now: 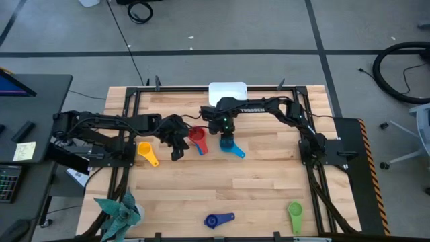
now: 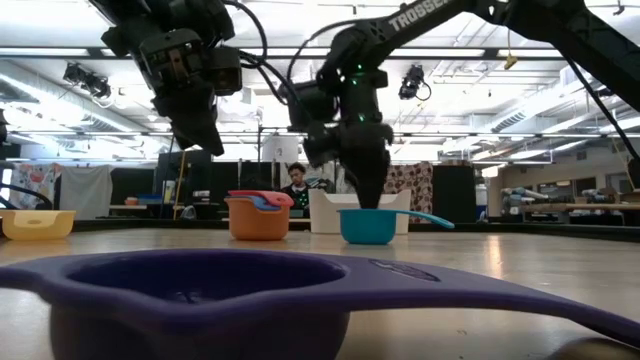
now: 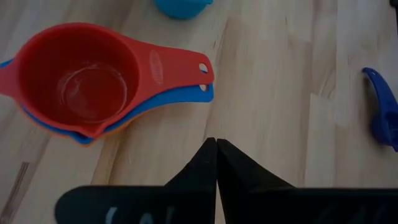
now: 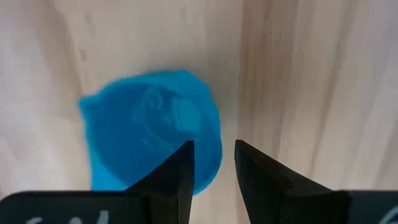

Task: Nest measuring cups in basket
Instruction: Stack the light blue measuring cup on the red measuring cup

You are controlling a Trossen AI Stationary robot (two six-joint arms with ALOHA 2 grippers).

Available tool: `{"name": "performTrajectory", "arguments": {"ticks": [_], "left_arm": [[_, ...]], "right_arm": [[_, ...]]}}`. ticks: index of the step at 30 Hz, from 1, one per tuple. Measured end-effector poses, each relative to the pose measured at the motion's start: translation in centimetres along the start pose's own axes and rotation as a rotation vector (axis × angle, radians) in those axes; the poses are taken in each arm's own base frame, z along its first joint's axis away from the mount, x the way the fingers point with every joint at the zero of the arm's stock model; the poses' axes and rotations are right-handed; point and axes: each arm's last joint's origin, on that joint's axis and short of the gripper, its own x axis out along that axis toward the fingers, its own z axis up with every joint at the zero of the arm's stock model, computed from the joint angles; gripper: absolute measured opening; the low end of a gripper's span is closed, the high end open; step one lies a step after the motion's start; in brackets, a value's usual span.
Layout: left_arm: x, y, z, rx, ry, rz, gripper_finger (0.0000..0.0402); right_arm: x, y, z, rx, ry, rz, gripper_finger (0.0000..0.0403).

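over light blue cup [image 4: 149,134], right gripper [image 4: 213,163] parted.

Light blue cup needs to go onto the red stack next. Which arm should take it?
Right. The right gripper hangs directly over the light blue cup, fingers open at its rim. The left gripper is shut and sits on the far side of the red stack.

Bare wooden tabletop [image 1: 269,191] in front of the round red plastic measuring cup [image 1: 196,137]; beside it, a light blue plastic cup [image 1: 229,144] obstructs.
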Motion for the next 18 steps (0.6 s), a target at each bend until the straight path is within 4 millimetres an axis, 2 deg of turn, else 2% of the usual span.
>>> {"name": "performTrajectory", "arguments": {"ticks": [6, 9, 12, 18], "left_arm": [[0.0, 0.0, 0.1, 0.001, -0.005, -0.001, 0.0006], [0.0, 0.0, 0.1, 0.001, -0.005, -0.001, 0.0006], [0.0, 0.0, 0.1, 0.001, -0.005, 0.000, 0.0006], [-0.1, 0.0, 0.0, -0.022, 0.000, 0.001, 0.0006]], "right_arm": [[2.7, -0.4, -0.7, 0.010, 0.021, -0.021, 0.0112], [3.0, -0.4, -1.0, 0.015, 0.022, -0.018, 0.0079], [2.8, -0.4, -0.8, 0.052, 0.013, -0.003, 0.0022], [1.1, -0.2, 0.2, 0.141, -0.030, 0.002, 0.0014]]}}
